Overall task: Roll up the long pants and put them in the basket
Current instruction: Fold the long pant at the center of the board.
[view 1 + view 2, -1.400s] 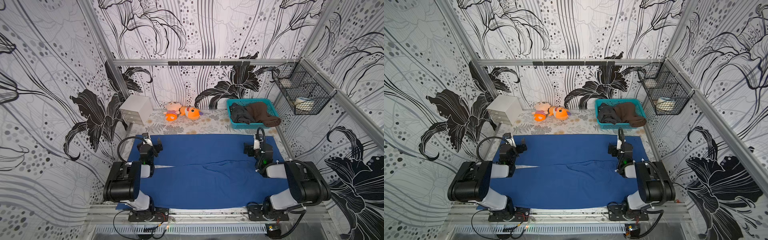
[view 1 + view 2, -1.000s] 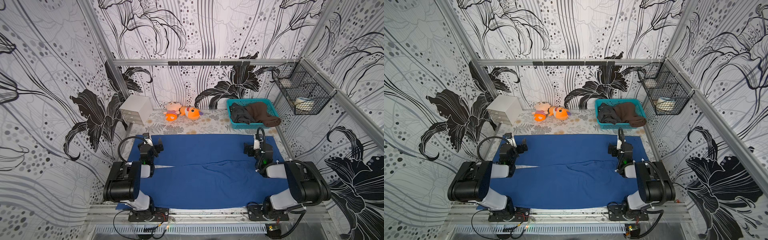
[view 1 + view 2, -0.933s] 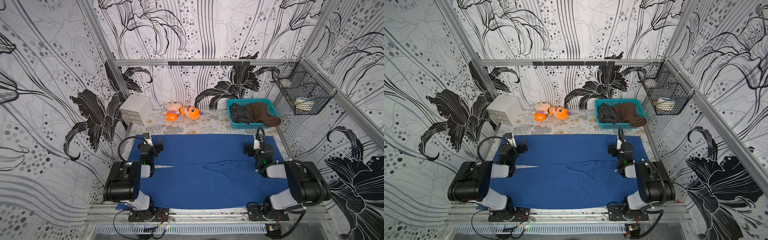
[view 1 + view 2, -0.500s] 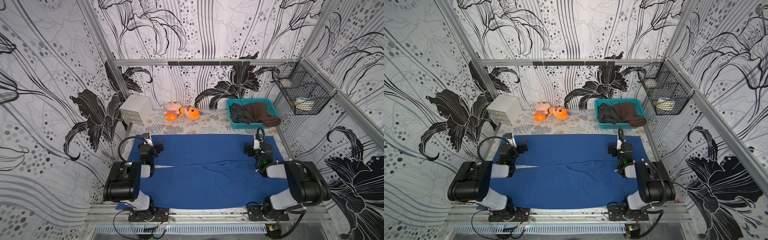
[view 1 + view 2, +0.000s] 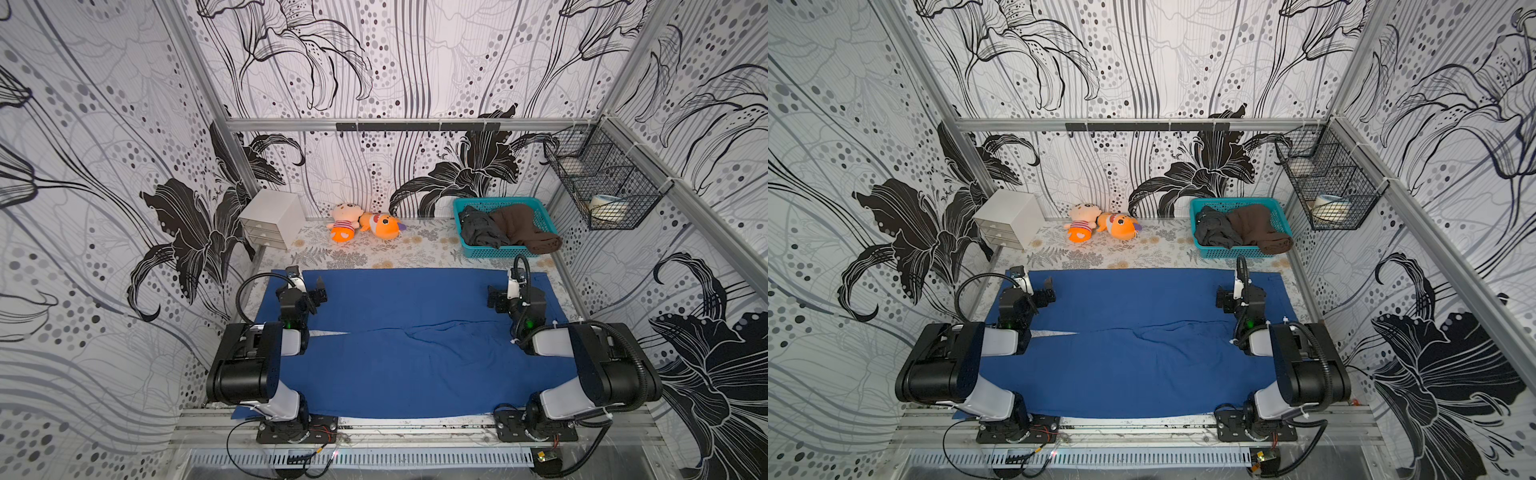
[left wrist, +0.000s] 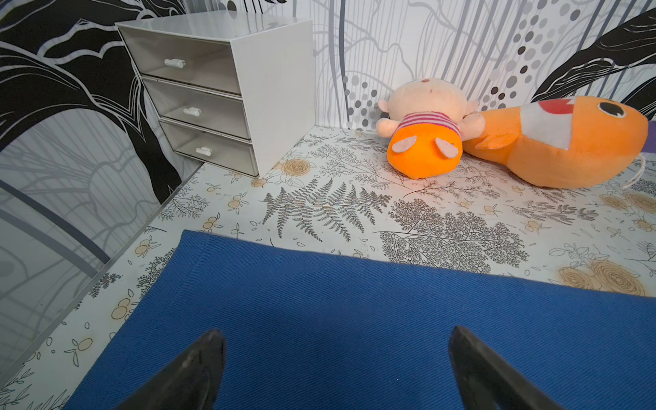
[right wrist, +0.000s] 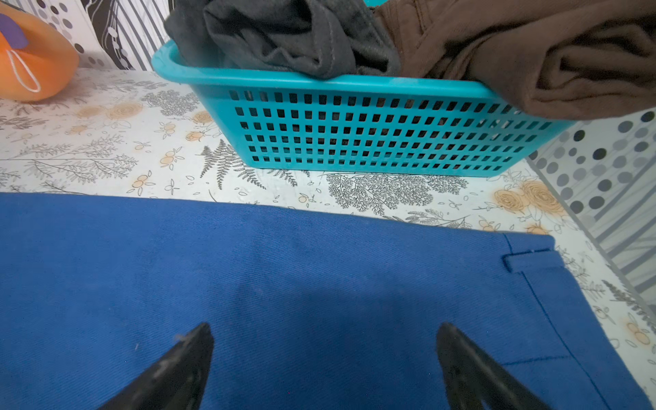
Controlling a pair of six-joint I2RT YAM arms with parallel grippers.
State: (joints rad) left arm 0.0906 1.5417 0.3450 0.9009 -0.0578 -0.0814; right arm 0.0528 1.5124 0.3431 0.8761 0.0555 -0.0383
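Long pants (image 5: 407, 365) lay flat on the floral table (image 5: 374, 253) in both top views, long axis running arm to arm: cuffs under the left gripper (image 5: 308, 291), waist under the right gripper (image 5: 508, 294). Left wrist view: fingers spread wide, empty, above the far leg's hem (image 6: 191, 269). Right wrist view: fingers likewise apart, holding nothing, above the waistband (image 7: 532, 262), with the teal basket (image 7: 355, 135) near, just beyond the pants' far edge.

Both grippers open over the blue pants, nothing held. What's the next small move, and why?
Probably lower the left gripper and right gripper onto the far edge of the long pants and pinch it. Both hang open above the cloth just short of that edge, holding nothing, and the pants lie flat, unrolled, legs side by side.
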